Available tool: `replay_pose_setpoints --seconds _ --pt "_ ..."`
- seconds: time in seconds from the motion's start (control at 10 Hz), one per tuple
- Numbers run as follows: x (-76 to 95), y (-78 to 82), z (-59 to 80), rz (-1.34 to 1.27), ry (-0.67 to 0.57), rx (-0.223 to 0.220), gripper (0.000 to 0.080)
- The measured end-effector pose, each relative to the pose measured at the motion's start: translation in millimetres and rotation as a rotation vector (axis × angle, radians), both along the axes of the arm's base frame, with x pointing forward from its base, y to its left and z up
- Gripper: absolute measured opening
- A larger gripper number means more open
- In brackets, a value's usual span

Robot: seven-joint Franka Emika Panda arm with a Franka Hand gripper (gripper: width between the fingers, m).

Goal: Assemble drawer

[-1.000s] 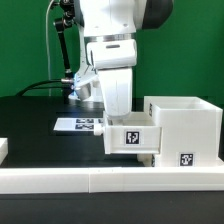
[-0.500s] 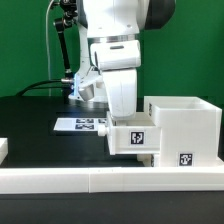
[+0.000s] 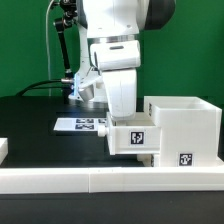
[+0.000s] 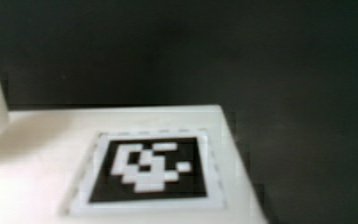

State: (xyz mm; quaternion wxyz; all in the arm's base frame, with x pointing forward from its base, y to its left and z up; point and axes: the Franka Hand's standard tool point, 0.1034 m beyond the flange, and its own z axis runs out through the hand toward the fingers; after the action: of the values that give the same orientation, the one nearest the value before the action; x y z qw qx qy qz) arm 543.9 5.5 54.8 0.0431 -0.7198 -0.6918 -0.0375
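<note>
A small white drawer box (image 3: 132,137) with a black marker tag on its front stands against the left side of a larger open white drawer housing (image 3: 186,124). My gripper (image 3: 119,113) comes down from above onto the small box's left wall. Its fingertips are hidden by the box, so I cannot tell whether they grip the wall. The wrist view shows only a white panel with a tag (image 4: 149,170), very close and blurred, on the dark table; no fingers show there.
The marker board (image 3: 78,125) lies flat on the black table behind the small box. A long white rail (image 3: 60,180) runs along the front. A white part (image 3: 3,148) shows at the exterior view's left edge. Cables hang behind the arm.
From one second ago to half a second ago, the gripper and the small box shifted together a little toward the housing. Nothing has moved since.
</note>
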Motion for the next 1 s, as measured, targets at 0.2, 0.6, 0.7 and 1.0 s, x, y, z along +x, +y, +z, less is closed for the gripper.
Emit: replay_pose_setpoints --seconds 0.2,0.6,0.7,1.0 --pt "0.1 2.4 0.2 0.000 0.000 0.001 0.0041" --pt "0.1 22.0 1.1 0.007 0.002 0.004 0.0041" --pt "0.3 25.9 1.3 0.009 0.002 0.004 0.0041" --pt "1.4 25.3 0.8 0.013 0.001 0.005 0.0041"
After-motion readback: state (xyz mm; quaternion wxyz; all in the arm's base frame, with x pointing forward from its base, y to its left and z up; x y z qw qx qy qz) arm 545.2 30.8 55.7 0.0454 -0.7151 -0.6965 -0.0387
